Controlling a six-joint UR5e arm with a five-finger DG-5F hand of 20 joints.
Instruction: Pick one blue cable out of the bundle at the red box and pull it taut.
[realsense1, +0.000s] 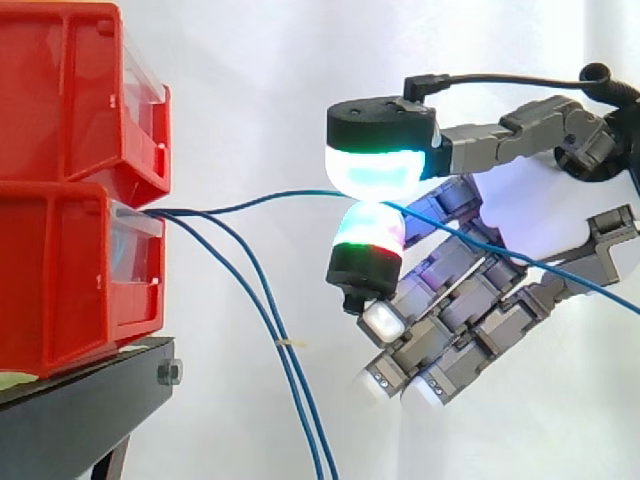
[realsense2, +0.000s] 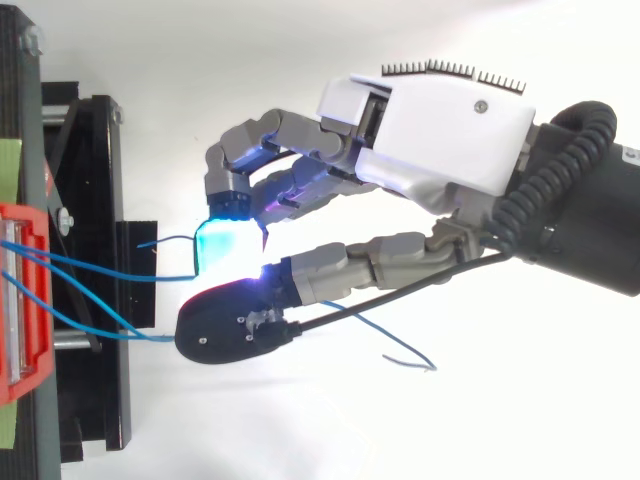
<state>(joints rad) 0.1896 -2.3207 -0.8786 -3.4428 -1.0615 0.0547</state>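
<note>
Blue cable (realsense1: 260, 203): at this moment one strand was held apart from the bundle. It left the front of the lower red bin (realsense1: 60, 280), ran across open air to the hand (realsense1: 470, 300), and passed on down toward the right edge of the side view.

We found the hand closed on that strand in a pinch. Two glowing pads (realsense1: 380, 165) met one above the other with the cable between them. The remaining fingers were extended down and to the left, clear of the strand and holding nothing.

Two other blue cables (realsense1: 285, 345) left the same bin opening and drooped downward, well apart from the hand. The upper red bin (realsense1: 60, 90) sat stacked on the lower one, both on the black stand (realsense1: 90, 395).

We judged the selection and grasp steps to be complete and the pull to be the step in hand. The span between bin and pads showed a shallow curve, so we did not rate it fully taut.

For the next move we recommended drawing the hand level and away from the bin, keeping pad pressure constant so the strand could not slip, and stopping once the span ran straight.
</note>
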